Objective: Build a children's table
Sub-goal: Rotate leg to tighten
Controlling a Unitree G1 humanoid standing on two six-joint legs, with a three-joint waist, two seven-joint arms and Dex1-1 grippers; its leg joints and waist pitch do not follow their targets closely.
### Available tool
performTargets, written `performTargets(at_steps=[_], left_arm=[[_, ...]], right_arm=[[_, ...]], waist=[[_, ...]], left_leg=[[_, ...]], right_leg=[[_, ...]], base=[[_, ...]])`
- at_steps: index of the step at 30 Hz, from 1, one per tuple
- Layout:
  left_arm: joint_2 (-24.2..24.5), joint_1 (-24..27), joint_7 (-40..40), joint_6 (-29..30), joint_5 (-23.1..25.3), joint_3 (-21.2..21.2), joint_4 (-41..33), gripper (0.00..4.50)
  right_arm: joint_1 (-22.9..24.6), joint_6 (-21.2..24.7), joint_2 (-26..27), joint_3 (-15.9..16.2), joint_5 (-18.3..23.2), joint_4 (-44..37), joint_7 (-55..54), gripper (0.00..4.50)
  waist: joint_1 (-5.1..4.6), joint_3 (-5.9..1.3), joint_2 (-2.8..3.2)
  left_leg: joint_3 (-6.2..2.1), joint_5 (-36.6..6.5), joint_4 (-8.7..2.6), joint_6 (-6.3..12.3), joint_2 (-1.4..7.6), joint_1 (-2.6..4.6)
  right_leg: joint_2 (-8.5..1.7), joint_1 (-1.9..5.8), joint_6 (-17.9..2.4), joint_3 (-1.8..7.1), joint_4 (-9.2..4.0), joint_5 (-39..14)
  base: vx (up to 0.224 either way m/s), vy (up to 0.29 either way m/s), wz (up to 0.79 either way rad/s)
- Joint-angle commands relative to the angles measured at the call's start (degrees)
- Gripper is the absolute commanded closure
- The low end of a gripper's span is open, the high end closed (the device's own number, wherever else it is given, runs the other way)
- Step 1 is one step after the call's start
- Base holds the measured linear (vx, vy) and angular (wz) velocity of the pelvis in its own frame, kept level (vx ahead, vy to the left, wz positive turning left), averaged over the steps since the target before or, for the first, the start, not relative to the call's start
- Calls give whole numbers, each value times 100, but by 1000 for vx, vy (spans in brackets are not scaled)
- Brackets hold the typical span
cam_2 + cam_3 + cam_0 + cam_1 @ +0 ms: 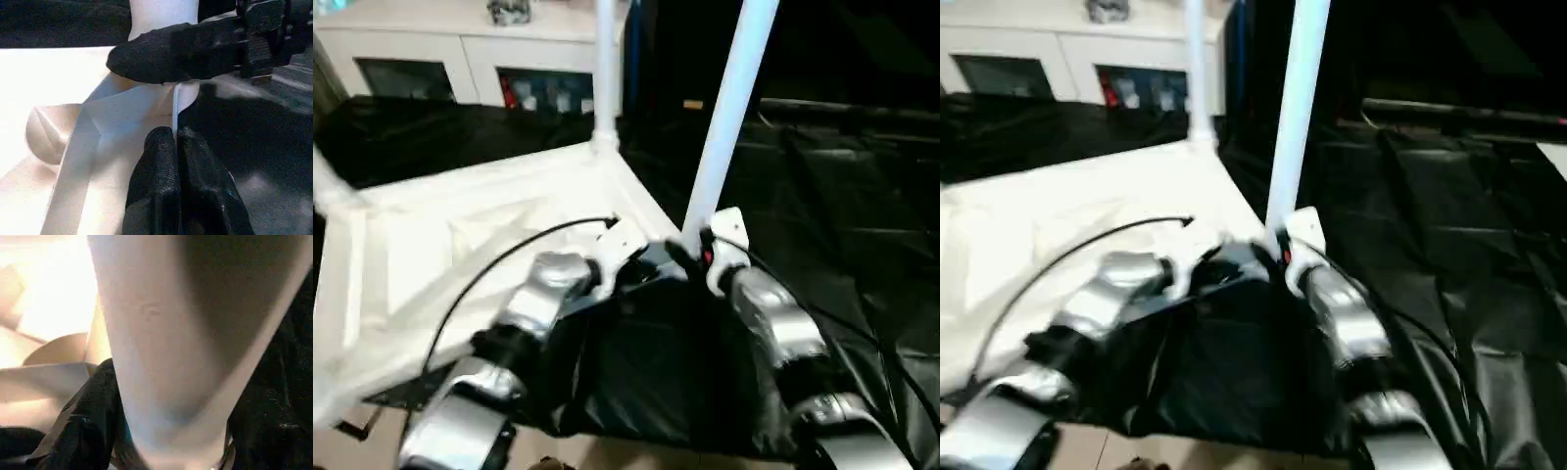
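Note:
The white table top (pixel 440 245) lies upside down, its ribbed underside facing up. One white leg (pixel 604 78) stands upright in the far corner socket. A second leg (pixel 729 108) leans slightly over the near corner, and my right gripper (pixel 697 250) is shut on its lower end. In the right wrist view this leg (pixel 186 333) sits between the black fingers (pixel 83 431). My left gripper (pixel 175 134) is shut on the thin raised rim (pixel 175 100) of the table top, right beside the leg's base. The right gripper's finger (pixel 186 54) crosses just above it.
Black sheeting (pixel 842 196) covers the surface right of and behind the table top. A white cabinet (pixel 460 54) with glass doors stands at the back. A black cable (pixel 509 257) arcs over the top. Dark cloth (pixel 646 372) lies between my forearms.

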Motion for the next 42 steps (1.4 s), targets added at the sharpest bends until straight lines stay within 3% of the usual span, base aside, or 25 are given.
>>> performTargets(at_steps=[1, 4, 6, 8, 12, 17, 23, 27, 28, 40, 42], left_arm=[[-228, -186, 96, -299, -75, -13, -128, 450], [-154, -145, -62, -350, -112, -16, -181, 450], [-135, -132, -102, -348, -127, -13, -199, 450], [-31, -75, -303, -423, -216, -47, -277, 450], [208, 74, -767, -627, -251, -119, -398, 450], [502, 291, -1503, -721, -475, -128, -662, 450], [785, 437, -2174, -899, -633, -203, -841, 450], [968, 468, -2550, -838, -740, -168, -992, 450], [1007, 474, -2633, -825, -763, -170, -1019, 450], [1264, 710, -3098, -705, -851, -232, -1315, 450], [1280, 748, -3121, -687, -856, -231, -1359, 450]], right_arm=[[-28, 63, 404, 217, 227, 192, 359, 128], [-3, 44, 360, 260, 212, 120, 590, 105], [4, 21, 339, 283, 177, 106, 594, 86], [43, -164, 161, 517, -6, 83, 824, 68], [284, -289, -242, 760, 15, -282, 1760, 68], [592, -387, -734, 990, 180, -909, 2921, 68], [774, -372, -1043, 1152, 394, -1319, 3681, 68], [1023, -308, -1299, 1388, 468, -1742, 4359, 68], [1071, -261, -1347, 1432, 481, -1827, 4483, 68], [1323, -36, -1692, 1757, 471, -2263, 5098, 164], [1341, -49, -1700, 1759, 442, -2272, 5106, 164]], waist=[[26, -438, -53], [36, -438, -57], [30, -423, -54], [36, -409, -46], [37, -396, -54], [41, -398, -19], [66, -393, 10], [92, -383, -1], [102, -382, -26], [105, -374, -29], [107, -375, -31]], left_leg=[[-32, -989, -368, 313, 166, 54], [-24, -909, -360, 425, 165, 49], [-20, -1025, -367, 424, 171, 65], [-22, -1231, -379, 348, 169, 76], [-31, -1458, -394, 285, 183, 80], [-35, -1416, -396, 361, 205, 75], [-35, -1574, -407, 319, 218, 110], [-32, -1668, -416, 270, 221, 119], [-33, -1652, -421, 287, 223, 105], [-42, -1622, -428, 256, 225, 93], [-41, -1652, -425, 246, 222, 100]], right_leg=[[-293, 294, -1270, 232, -410, -878], [-291, 312, -1374, 225, -383, -643], [-293, 299, -1398, 225, -405, -792], [-300, 294, -1357, 223, -440, -1127], [-300, 296, -1220, 231, -475, -1443], [-290, 293, -1323, 243, -441, -1175], [-290, 263, -1360, 243, -453, -1358], [-292, 259, -1338, 250, -467, -1471], [-293, 276, -1316, 249, -462, -1479], [-305, 253, -1238, 252, -467, -1703], [-307, 248, -1229, 253, -476, -1755]], base=[[0, 0, 0], [0, 0, 0], [0, 0, 0], [0, 0, 0], [0, 0, 0], [0, 0, 0], [0, 0, 0], [0, 0, 0], [0, 0, 0], [0, 0, 0], [0, 0, 0]])
